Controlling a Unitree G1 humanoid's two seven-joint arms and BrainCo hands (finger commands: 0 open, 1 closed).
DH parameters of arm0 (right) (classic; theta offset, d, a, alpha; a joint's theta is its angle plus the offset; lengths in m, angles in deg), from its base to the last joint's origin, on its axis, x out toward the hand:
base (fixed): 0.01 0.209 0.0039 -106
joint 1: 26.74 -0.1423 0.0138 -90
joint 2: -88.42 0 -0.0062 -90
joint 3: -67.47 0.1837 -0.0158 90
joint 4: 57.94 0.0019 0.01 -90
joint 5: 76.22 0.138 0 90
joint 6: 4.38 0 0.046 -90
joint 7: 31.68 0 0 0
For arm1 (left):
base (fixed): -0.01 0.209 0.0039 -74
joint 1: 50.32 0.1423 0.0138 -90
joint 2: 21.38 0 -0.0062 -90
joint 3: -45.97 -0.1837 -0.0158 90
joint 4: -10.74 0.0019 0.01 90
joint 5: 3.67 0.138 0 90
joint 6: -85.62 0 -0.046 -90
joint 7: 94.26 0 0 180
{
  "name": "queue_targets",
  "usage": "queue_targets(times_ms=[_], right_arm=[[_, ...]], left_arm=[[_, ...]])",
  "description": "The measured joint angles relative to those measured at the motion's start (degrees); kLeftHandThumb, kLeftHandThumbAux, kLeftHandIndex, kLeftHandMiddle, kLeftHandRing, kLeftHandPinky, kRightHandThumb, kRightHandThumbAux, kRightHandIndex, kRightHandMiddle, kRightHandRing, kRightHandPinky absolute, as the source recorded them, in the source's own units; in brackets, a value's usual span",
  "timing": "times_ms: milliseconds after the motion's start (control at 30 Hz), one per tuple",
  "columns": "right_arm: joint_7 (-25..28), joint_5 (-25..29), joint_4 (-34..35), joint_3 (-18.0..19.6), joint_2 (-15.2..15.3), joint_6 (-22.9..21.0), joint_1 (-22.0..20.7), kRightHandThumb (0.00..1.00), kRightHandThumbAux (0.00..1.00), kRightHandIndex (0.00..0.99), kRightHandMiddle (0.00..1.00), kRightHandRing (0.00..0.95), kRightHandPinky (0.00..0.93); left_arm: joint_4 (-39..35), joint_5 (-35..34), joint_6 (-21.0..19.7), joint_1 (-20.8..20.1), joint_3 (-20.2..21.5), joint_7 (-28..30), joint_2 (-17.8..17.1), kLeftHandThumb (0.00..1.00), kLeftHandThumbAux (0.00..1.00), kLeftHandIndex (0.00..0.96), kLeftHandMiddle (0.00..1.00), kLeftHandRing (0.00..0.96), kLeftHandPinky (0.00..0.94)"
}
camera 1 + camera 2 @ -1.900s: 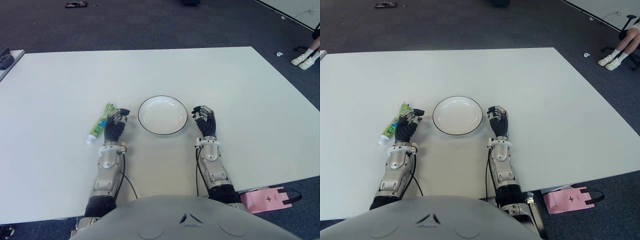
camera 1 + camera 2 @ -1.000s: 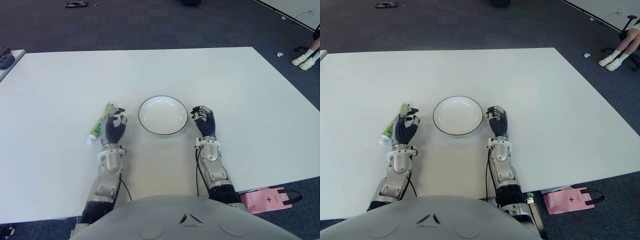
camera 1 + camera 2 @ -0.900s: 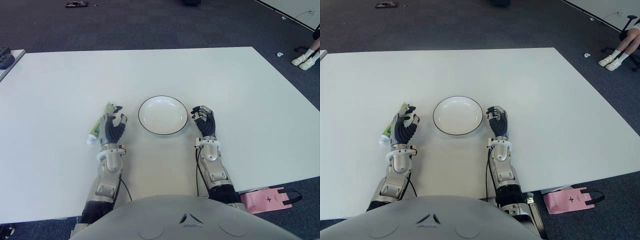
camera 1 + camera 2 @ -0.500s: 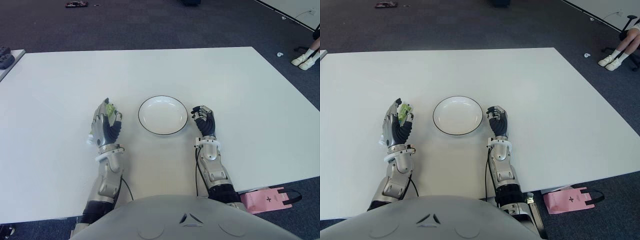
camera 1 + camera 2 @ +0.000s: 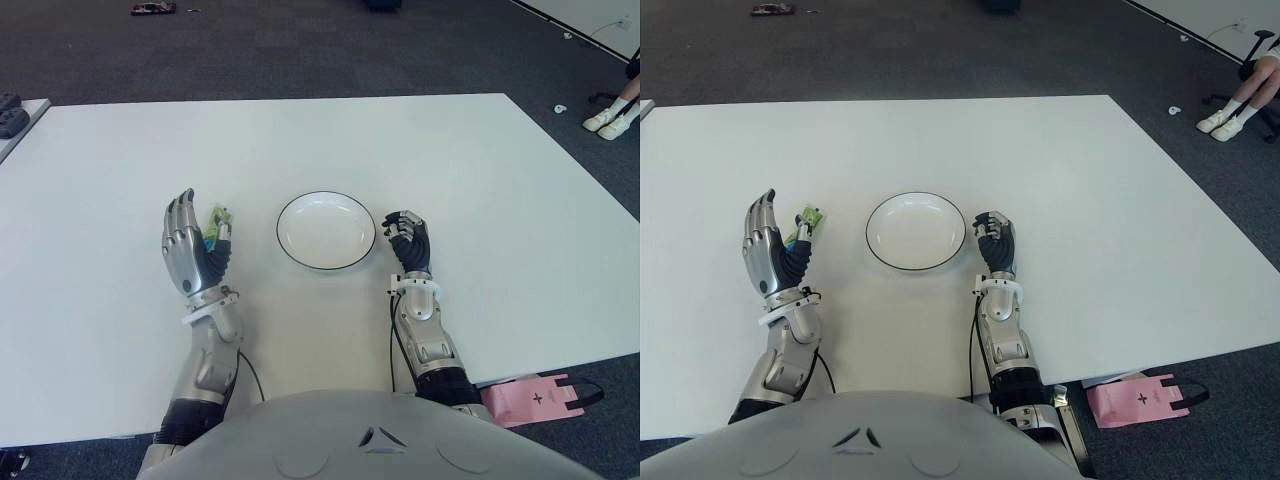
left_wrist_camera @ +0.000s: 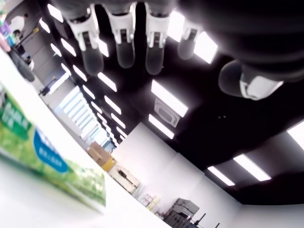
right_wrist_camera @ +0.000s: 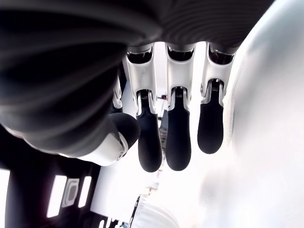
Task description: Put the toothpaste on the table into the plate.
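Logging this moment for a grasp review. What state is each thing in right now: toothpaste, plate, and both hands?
toothpaste: lying flat on the table, not grasped, left of the plate.
plate: upright on the table, nothing in it.
left hand: raised, fingers spread open, holding nothing, beside the toothpaste.
right hand: fingers curled, holding nothing, just right of the plate.

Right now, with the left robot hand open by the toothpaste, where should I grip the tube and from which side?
Probably across the middle of the toothpaste, from above with the left robot hand, fingers over its long edges: the tube lies flat on the table left of the plate, near part hidden behind that hand. The right robot hand shows curled right of the plate.
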Motion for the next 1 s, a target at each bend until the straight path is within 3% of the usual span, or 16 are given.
queue_targets(times_ms=[133, 333, 667, 1000], right_arm=[[0.0, 0.0, 0.0, -0.1, 0.0, 0.0, 0.0, 0.706, 0.731, 0.430, 0.508, 0.529, 0.538], [0.0, 0.1, 0.0, -0.1, -0.1, 0.0, 0.0, 0.707, 0.731, 0.430, 0.510, 0.531, 0.539], [-0.1, 0.0, -0.1, -0.2, -0.2, -0.2, -0.1, 0.707, 0.731, 0.429, 0.508, 0.526, 0.537], [-0.3, 0.2, -0.1, -0.2, -0.4, -0.2, -0.1, 0.705, 0.731, 0.427, 0.513, 0.517, 0.519]], left_arm=[[0.0, 0.8, -2.1, -0.1, -0.1, -0.1, -0.6, 0.529, 0.211, 0.014, 0.054, 0.039, 0.100], [-0.9, 3.8, -9.5, -0.2, -0.7, 2.7, -0.9, 0.482, 0.182, 0.001, 0.030, 0.018, 0.066], [-3.0, 9.7, -24.4, -2.5, -4.2, 20.9, -5.1, 0.446, 0.169, 0.000, 0.000, 0.000, 0.001], [-1.6, 12.9, -32.3, -6.9, -8.2, 34.3, -9.6, 0.448, 0.210, 0.000, 0.000, 0.000, 0.000]])
